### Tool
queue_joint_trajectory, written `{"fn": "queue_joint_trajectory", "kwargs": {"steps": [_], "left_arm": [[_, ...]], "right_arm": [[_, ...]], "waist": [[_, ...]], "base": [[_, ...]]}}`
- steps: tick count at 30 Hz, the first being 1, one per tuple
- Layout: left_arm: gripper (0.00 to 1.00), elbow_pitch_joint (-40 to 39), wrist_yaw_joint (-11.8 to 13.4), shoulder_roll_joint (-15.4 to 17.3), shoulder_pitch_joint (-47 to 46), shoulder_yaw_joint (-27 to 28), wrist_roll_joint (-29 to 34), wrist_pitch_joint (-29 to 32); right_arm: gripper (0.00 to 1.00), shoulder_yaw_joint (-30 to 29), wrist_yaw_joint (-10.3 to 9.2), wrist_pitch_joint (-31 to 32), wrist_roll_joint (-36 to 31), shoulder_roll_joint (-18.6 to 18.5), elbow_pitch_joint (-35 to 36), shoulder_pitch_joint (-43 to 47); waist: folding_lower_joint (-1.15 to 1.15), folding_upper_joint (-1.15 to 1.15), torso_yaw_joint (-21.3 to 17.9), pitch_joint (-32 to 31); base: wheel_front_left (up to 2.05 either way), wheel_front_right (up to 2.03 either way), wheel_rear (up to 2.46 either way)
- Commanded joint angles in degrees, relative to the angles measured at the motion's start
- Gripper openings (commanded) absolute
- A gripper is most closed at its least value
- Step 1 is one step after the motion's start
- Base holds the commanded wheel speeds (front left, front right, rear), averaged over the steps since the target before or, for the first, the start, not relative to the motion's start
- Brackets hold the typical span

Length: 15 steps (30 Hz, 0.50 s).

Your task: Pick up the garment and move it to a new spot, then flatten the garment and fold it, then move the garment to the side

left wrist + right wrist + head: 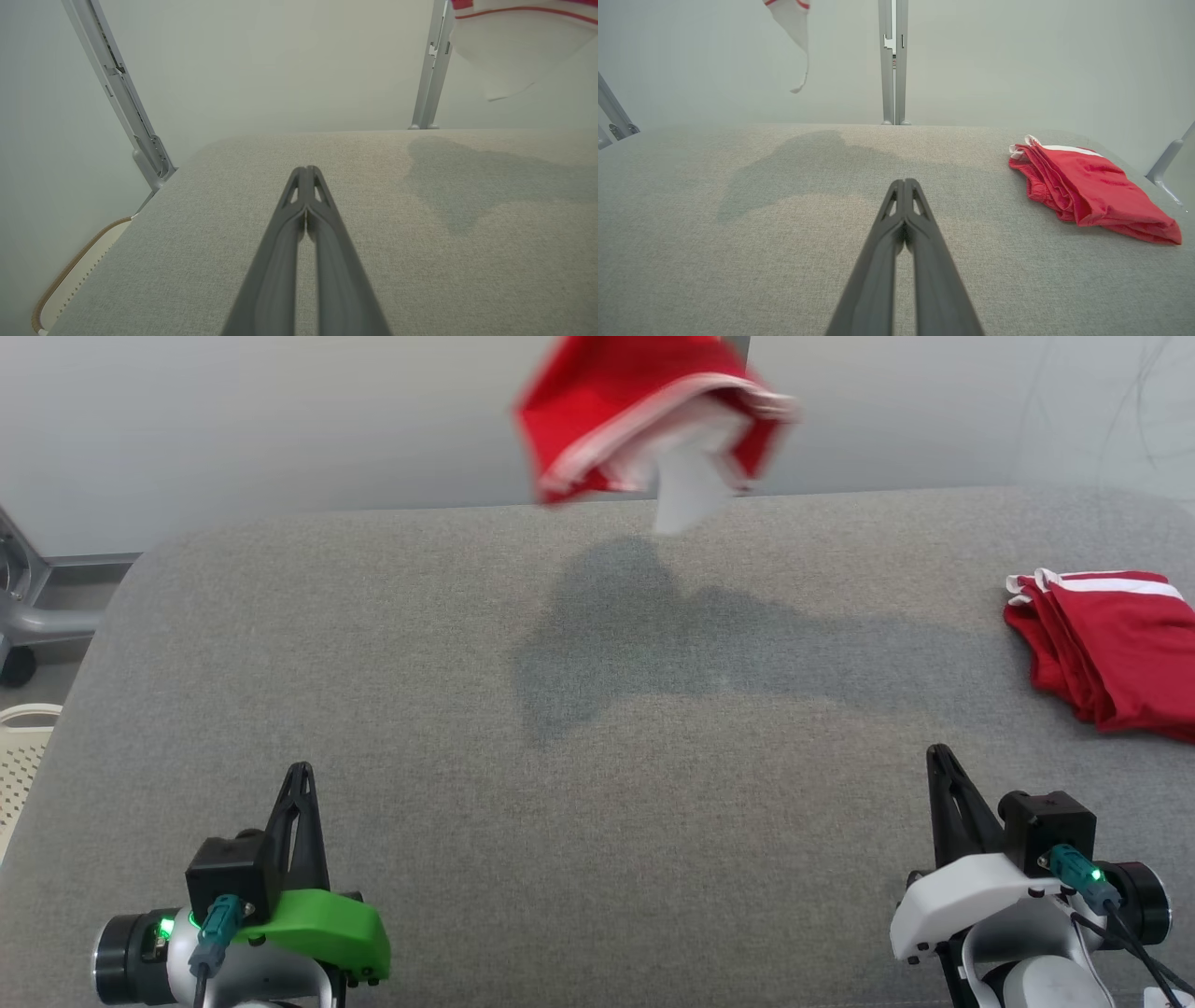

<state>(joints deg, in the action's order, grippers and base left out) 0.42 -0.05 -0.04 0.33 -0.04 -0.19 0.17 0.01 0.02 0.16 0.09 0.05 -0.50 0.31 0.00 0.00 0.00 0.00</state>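
A red garment [644, 425] with white trim and a white lining is in mid-air above the far edge of the grey table, blurred, casting a shadow on the cloth below. Its white part hangs at the top right of the left wrist view [514, 51] and at the top of the right wrist view [791, 28]. My left gripper [301, 775] rests at the near left, shut and empty, fingers pressed together [306, 170]. At the near right my right gripper [936, 756] is shut too, with nothing in it [903, 183].
A folded red garment with white stripes [1111, 649] lies at the table's right edge, also in the right wrist view [1087, 186]. The grey fabric table [373, 663] spreads wide. A pale basket [19, 756] sits off the left edge; metal frame posts [892, 60] stand behind.
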Motion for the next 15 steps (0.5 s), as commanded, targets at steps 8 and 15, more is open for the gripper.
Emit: {"fn": "queue_joint_trajectory", "kwargs": {"steps": [8,15], "left_arm": [[0.00,-0.4,0.0,0.0,-0.3,0.0,0.2,-0.2],[0.00,-0.4,0.0,0.0,-0.3,0.0,0.2,-0.2]], "right_arm": [[0.00,0.0,-0.02,-0.2,-0.1,0.0,0.5,-0.3],[0.00,0.0,-0.02,-0.2,-0.1,0.0,0.5,-0.3]], "waist": [[0.00,0.00,0.0,0.0],[0.00,0.00,0.0,0.0]], "base": [[0.00,0.00,0.00],[0.00,0.00,0.00]]}}
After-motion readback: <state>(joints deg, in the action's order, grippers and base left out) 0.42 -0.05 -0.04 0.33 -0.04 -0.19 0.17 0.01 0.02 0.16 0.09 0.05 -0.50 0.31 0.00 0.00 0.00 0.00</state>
